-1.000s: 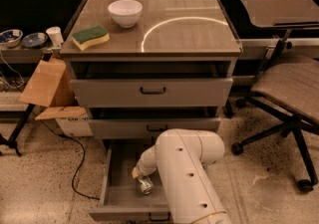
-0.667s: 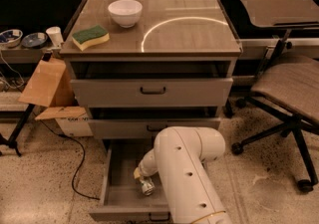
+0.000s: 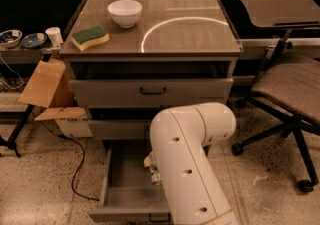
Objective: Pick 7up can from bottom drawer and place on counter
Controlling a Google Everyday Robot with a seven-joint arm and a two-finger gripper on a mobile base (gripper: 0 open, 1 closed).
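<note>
Little of the can shows: a silvery-green sliver at the arm's left edge, inside the open bottom drawer, lifted off its floor. Long axis looks roughly upright, slightly tilted; which end is the top, cannot tell. Gripper sits right at the can, mostly hidden behind the white arm; it has hold of it. Judged: drawer open, arm reached in; the rest of the lift and placing on the counter remain. Bowl and sponge occupy the counter's left side.

End effector in bottom drawer, mostly behind arm
</note>
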